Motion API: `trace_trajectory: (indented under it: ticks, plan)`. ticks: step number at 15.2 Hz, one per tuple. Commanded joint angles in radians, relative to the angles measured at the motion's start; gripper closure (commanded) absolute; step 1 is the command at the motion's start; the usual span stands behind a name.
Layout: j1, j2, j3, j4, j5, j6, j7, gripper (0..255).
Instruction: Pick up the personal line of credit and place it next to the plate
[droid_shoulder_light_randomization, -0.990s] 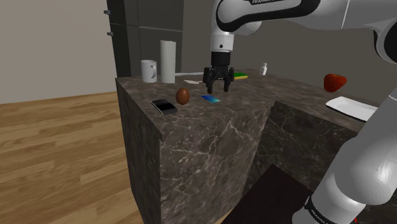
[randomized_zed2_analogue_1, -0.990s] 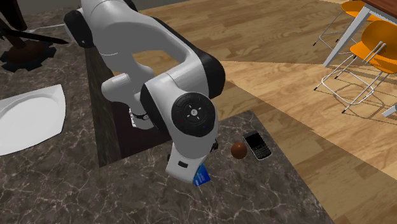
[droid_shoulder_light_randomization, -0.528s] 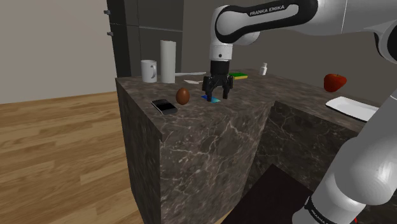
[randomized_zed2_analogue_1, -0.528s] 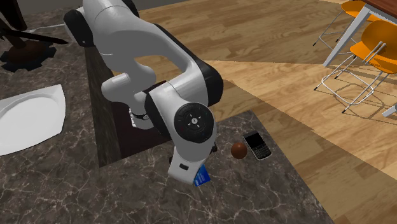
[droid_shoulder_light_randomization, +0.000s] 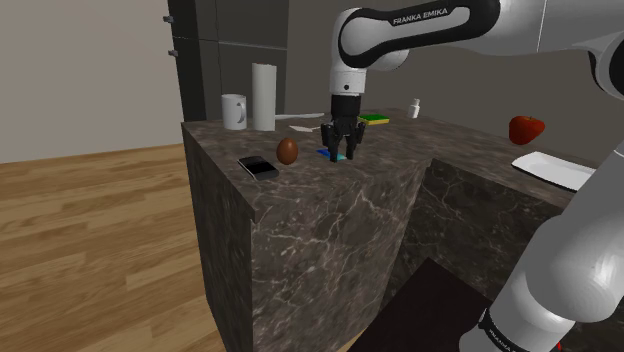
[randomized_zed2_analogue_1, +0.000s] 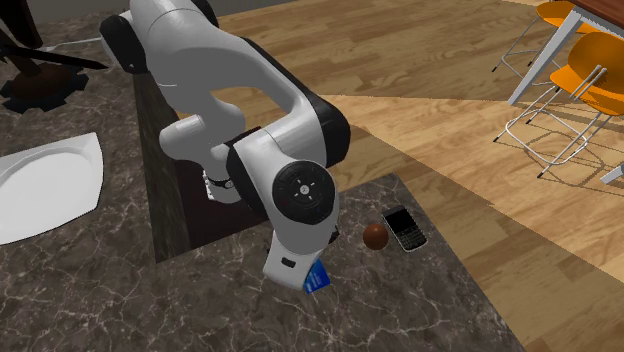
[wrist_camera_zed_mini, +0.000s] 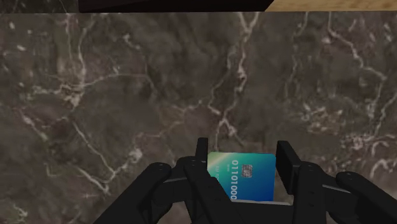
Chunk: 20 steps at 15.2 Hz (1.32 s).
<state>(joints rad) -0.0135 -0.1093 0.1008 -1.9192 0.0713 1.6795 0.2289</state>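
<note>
Wd floor (droid_shoulder_light_randomization: 90, 230), marble ctr (droid_shoulder_light_randomization: 330, 225), orange chairs (randomized_zed2_analogue_1: 600, 65)

The arm (randomized_zed2_analogue_1: 300, 190) hides most of the blue card (randomized_zed2_analogue_1: 319, 277), and the second exterior view's edge crops the plate (randomized_zed2_analogue_1: 50, 190).

Credit card (wrist_camera_zed_mini: 242, 178): blue shading to green, small chip, white digits along one side. Lies face up on the dark veined desk (wrist_camera_zed_mini: 127, 95), near the edge of its raised block. The claw (wrist_camera_zed_mini: 243, 156) clasps it, one black finger against each opposite edge. A blue corner shows under the arm in the second exterior view.

Plate (randomized_zed2_analogue_1: 50, 185): white, squarish, wavy rim, flat on the desk's other section, well apart from the card.
</note>
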Motion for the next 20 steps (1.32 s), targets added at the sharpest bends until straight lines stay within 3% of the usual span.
trace_trajectory:
  ticks: [1, 8, 20]
  plan:
    - [0.001, 0.002, 0.001, -0.002, 0.002, 0.000, 0.000, 255]
    - [0.001, 0.002, 0.001, -0.002, 0.002, 0.000, 0.000, 255]
    - [0.000, 0.012, -0.001, 0.171, 0.000, -0.162, 0.009, 255]
